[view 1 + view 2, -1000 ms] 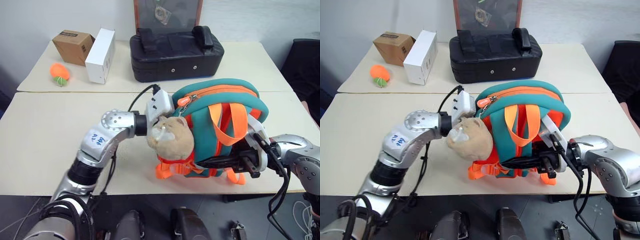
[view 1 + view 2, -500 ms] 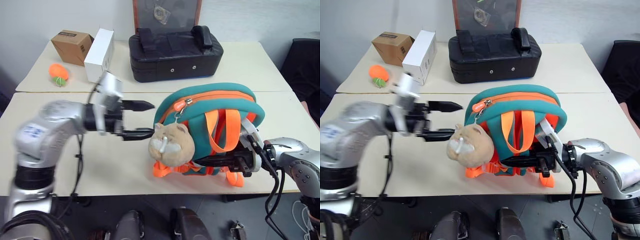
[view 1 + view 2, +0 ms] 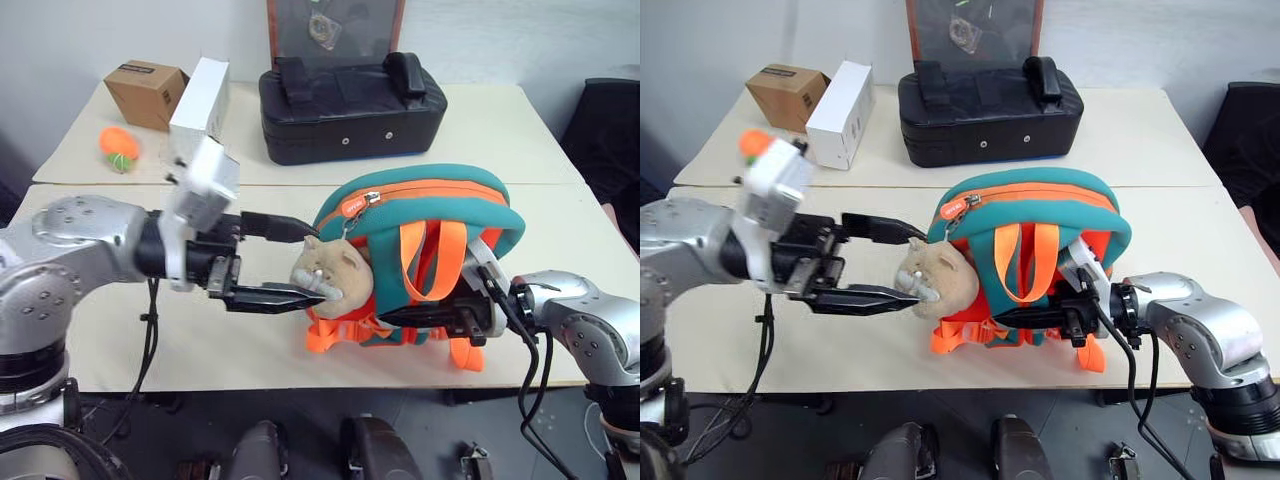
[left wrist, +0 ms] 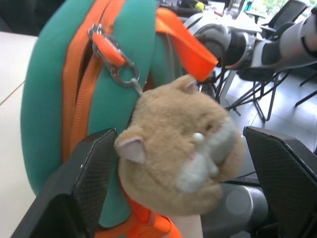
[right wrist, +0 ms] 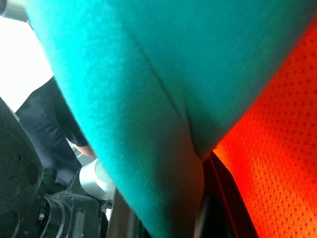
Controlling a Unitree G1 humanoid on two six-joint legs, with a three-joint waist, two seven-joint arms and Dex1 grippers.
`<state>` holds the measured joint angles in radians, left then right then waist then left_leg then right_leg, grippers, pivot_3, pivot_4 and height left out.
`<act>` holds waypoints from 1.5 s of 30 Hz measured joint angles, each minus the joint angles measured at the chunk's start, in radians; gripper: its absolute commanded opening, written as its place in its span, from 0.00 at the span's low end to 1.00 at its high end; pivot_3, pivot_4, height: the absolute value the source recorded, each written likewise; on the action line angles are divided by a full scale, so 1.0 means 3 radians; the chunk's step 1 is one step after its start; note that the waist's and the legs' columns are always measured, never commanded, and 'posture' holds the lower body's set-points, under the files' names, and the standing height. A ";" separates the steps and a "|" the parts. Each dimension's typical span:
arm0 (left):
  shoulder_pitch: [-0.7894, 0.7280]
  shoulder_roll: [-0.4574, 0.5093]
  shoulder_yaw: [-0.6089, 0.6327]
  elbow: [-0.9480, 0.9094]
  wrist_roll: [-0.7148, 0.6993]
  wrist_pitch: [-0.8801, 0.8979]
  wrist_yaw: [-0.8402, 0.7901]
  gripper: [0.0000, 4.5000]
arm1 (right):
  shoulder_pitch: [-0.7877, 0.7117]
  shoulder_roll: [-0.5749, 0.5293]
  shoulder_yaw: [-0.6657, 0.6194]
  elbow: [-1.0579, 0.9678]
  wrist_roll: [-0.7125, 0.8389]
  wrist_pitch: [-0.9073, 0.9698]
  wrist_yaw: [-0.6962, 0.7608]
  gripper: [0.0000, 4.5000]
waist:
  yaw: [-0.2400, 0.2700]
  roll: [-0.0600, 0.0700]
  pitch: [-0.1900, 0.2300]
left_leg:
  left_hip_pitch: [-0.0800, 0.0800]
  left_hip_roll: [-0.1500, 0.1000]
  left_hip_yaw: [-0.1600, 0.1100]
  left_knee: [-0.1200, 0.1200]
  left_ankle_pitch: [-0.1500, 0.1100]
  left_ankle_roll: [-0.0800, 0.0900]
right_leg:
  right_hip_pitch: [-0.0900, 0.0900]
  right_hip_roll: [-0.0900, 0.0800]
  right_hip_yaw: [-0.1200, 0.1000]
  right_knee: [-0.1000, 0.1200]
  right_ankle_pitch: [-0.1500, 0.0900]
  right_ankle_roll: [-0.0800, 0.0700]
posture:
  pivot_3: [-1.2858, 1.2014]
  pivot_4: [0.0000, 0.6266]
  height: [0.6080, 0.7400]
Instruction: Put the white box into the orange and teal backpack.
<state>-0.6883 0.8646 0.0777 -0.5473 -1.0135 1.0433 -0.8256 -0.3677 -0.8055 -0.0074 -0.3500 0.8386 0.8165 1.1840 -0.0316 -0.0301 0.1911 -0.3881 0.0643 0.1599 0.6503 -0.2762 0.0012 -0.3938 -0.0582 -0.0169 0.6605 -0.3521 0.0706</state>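
The orange and teal backpack [image 3: 420, 250] stands on the near bench [image 3: 120, 330], its orange zipper running over the rounded top and its orange straps [image 3: 425, 255] hanging down the side that faces the camera. A tan plush keychain [image 3: 332, 277] dangles from the zipper pull [image 4: 111, 54] at the backpack's left end. The left tool [image 3: 295, 262] stands wide apart, its two black fingers [image 4: 91, 171] level and pointing right, one above and one below the plush, with the tips just beside it; in the left wrist view the plush sits between the two fingers. The right tool [image 3: 420, 318] is closed on the backpack's lower edge, under the straps, and the right wrist view shows teal and orange fabric pressed close against it. The white box can be seen in both eye views. On the far bench [image 3: 480, 130] stand a black padded bag [image 3: 350, 105], a tall white carton [image 3: 200, 95], a brown cardboard box [image 3: 145, 92] and a small orange toy [image 3: 118, 145], all well apart from the backpack.
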 measured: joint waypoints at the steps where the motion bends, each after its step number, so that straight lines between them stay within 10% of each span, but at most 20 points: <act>1: 0.0000 -0.0012 -0.0104 0.0002 0.0137 -0.0080 0.0017 0.96 | -0.0013 0.0000 0.0000 0.0004 0.0012 0.0020 -0.0003 0.00 | 0.0005 0.0000 0.0000 | 0.0000 0.0000 0.0000 0.0000 0.0000 0.0000 | 0.0000 0.0001 0.0000 0.0000 0.0000 0.0000 | 0.52 0.24 1.00; 6: -0.0003 -0.0299 -0.0250 0.0102 0.0343 -0.0235 0.0094 0.83 | -0.0046 0.0001 -0.0002 0.0007 0.0030 0.0055 -0.0027 0.00 | 0.0016 0.0000 0.0000 | -0.0002 -0.0001 -0.0001 0.0002 -0.0001 0.0002 | 0.0001 -0.0003 0.0000 -0.0002 0.0000 0.0000 | 0.52 0.24 1.00; 18: -0.0013 -0.0204 -0.0052 0.0211 0.0000 -0.0097 -0.0140 0.10 | 0.0001 0.0047 -0.0004 0.0005 0.0028 0.0043 -0.0130 0.00 | 0.0010 0.0000 0.0000 | -0.0002 0.0000 -0.0001 0.0002 -0.0001 0.0002 | 0.0000 -0.0003 -0.0001 -0.0001 0.0000 0.0000 | 0.52 0.24 1.00; 32: -0.0549 0.0563 0.0048 0.1243 0.0345 -0.0386 -0.0981 0.08 | 0.0294 0.0090 -0.0159 0.0011 0.0034 -0.0037 -0.0154 0.00 | 0.0005 0.0000 0.0000 | -0.0002 0.0000 0.0005 -0.0003 0.0000 0.0001 | -0.0005 -0.0001 -0.0002 -0.0002 -0.0001 -0.0001 | 0.52 0.24 1.00; 45: 0.0441 0.0963 -0.0140 0.1189 0.1190 -0.1176 -0.1580 0.08 | 0.0522 0.0071 -0.0433 -0.0058 0.0355 -0.0019 -0.0049 0.00 | 0.0008 0.0000 0.0000 | -0.0003 0.0001 0.0007 -0.0006 -0.0002 0.0003 | -0.0008 -0.0004 0.0002 -0.0002 -0.0002 -0.0003 | 0.52 0.24 1.00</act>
<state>-0.5560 1.1534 0.0357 -0.1904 -0.6565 0.6904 -1.2995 -0.2109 -0.7843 -0.1372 -0.3673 0.9452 0.8107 1.1692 -0.0291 -0.0301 0.1911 -0.3890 0.0647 0.1621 0.6485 -0.2769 0.0021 -0.3962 -0.0593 -0.0164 0.6600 -0.3526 0.0696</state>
